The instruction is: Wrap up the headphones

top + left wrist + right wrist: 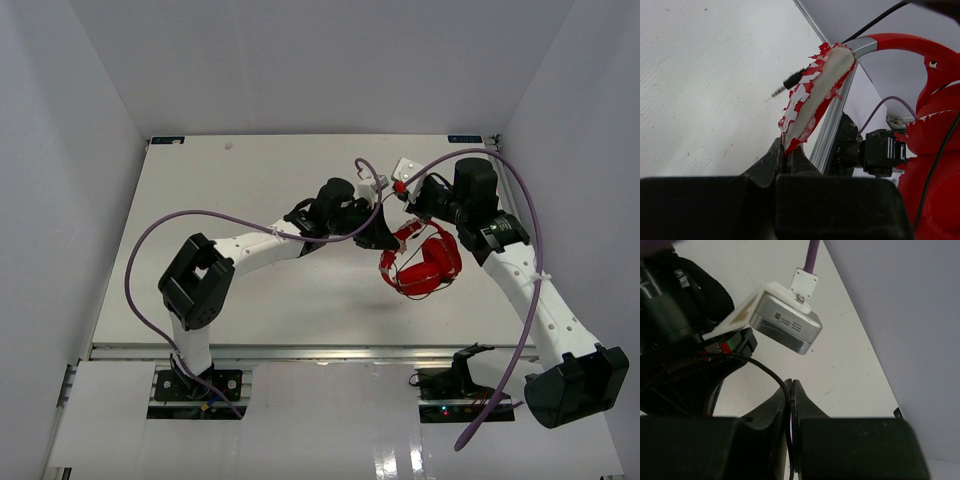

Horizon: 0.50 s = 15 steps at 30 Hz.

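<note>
Red headphones (440, 262) — tight in left gripper (788, 150)

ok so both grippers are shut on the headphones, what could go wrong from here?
1. The left gripper pinches only the lower end of the flaking headband pad; it could slip out or tear more.
2. The right gripper holds the thin black cable at its tips; a hard pull may strain it or let it slide through.
3. The left wrist camera sits close beside the right gripper; winding could make the arms collide.
</note>
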Each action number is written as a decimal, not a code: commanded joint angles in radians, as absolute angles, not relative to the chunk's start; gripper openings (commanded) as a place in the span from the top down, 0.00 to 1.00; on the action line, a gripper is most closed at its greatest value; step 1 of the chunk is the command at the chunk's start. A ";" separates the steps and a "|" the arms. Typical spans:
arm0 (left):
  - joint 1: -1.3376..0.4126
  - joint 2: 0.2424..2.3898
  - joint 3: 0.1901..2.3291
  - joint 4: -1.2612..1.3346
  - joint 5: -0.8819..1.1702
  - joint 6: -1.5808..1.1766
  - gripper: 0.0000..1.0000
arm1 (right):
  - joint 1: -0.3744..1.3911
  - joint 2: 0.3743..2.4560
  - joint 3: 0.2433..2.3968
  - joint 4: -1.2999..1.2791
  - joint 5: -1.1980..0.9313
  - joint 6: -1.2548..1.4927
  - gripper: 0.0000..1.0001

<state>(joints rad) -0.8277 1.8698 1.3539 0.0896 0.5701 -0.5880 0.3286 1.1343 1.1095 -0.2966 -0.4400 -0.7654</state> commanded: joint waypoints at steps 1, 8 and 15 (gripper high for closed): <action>-0.834 1.862 1.411 0.110 0.617 -0.603 1.00 | 0.347 1.125 1.106 -0.297 -0.451 -0.806 0.92; -0.839 1.839 1.392 0.111 0.600 -0.600 1.00 | 0.350 1.116 1.061 -0.206 -0.268 -0.763 0.92; -0.838 1.698 1.248 0.123 0.516 -0.578 1.00 | 0.296 1.094 1.046 -0.152 -0.170 -0.695 0.92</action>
<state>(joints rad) -0.8340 1.8497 1.2981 0.0735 0.5335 -0.5789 0.3278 1.1313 1.0487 -0.2426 -0.2454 -0.7494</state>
